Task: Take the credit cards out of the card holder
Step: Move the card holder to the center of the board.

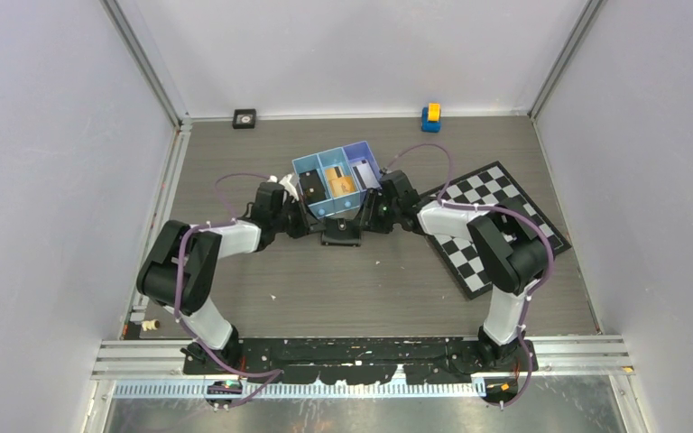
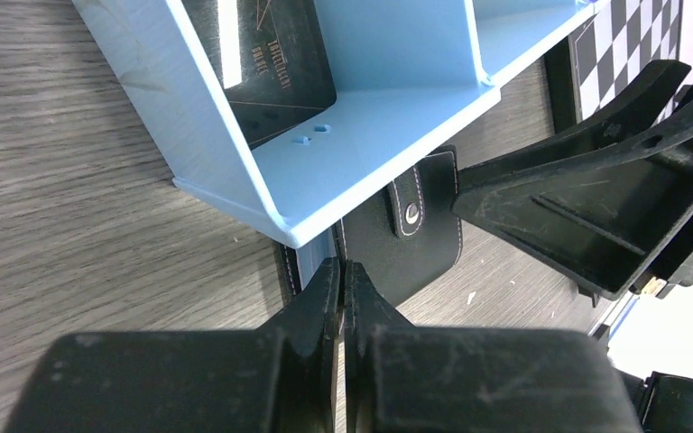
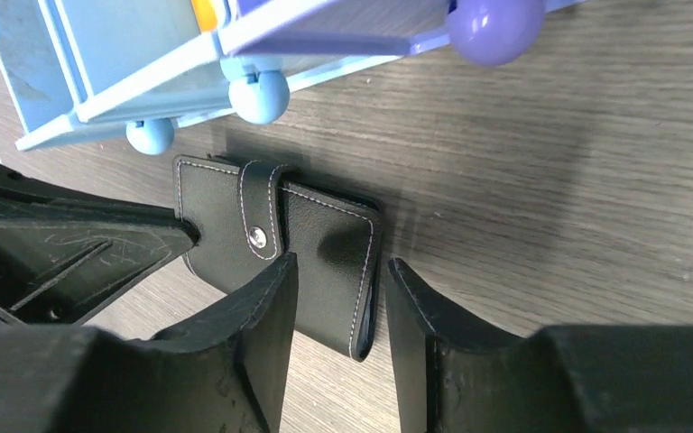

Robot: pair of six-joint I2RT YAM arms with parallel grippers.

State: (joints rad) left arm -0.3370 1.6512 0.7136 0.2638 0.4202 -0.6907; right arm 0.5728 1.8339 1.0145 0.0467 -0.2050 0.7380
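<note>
- The card holder (image 3: 320, 262) lies flat and closed on the wood-grain table (image 3: 550, 180). It sits between the two sets of jaws, tucked against the near edge of the blue tray (image 3: 99, 54).
- Right gripper (image 3: 341, 271): jaws apart, straddling one stitched end of the holder. One finger is over the cover and the other is off the edge, on the table side, with no squeeze on it yet.
- Left gripper (image 2: 341, 263): jaws together with barely a sliver between them, tips at the holder's opposite end. I can't tell whether they nip a thin edge there.
- The strap tab (image 3: 254, 212) wraps over the cover just ahead of the right gripper's inner finger. Its metal snap (image 3: 257, 236) looks fastened.
- Feel, as I judge it: a light holder with a soft leather-like skin, white stitching and bendy covers. It will likely skate on this smooth table if pushed from one end only.
- Best hold, I'd say: pin one cover down, then catch the free tip of the strap to pop the snap.
- Some credit cards (image 1: 343, 185) already sit in the tray. There is an orange one in the middle compartment and a dark card (image 2: 280, 81) in the compartment just beyond the left jaws. Any cards inside the closed holder are hidden.
- The cards look thin, stiff and slick, so take them by an exposed edge. Hard plastic fingers may let them slip.
- The tray is rigid moulded plastic with thin walls, with ball knobs on its near side, and it crowds the space above the holder.
</note>
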